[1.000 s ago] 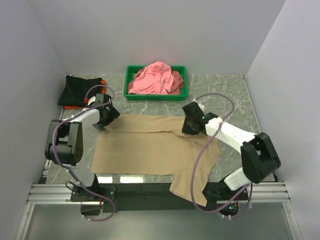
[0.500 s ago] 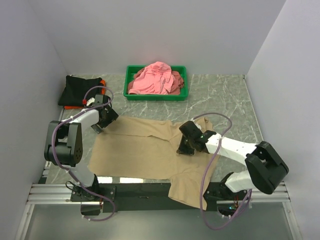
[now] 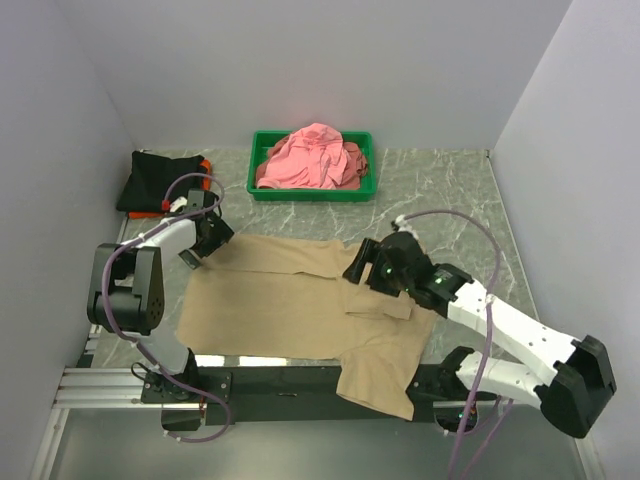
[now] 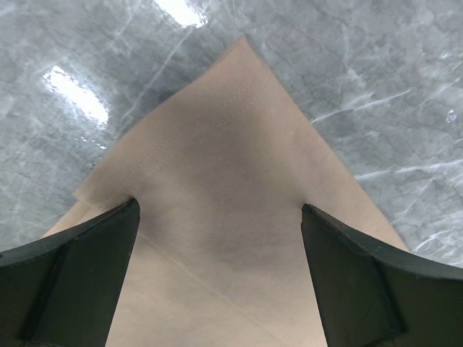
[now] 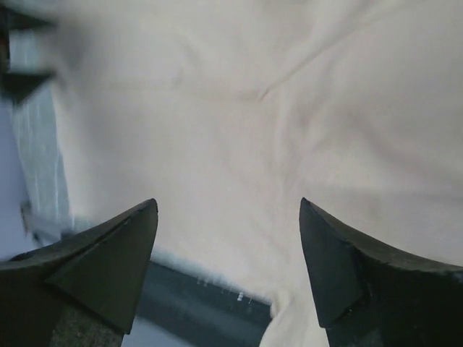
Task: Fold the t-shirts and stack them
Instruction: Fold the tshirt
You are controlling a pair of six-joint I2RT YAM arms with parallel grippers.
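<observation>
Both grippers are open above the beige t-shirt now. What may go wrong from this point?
1. One end of the tan t-shirt hangs over the near edge of the table. A pull may drag it further off or snag it on the rail.
2. The left gripper is open over a corner where two layers show, so it may pinch only one.
3. The right gripper is above creased cloth, and a fold here may lock those creases in.

Orange t-shirt (image 3: 205, 164) mostly under black t-shirt (image 3: 160, 178)
</observation>
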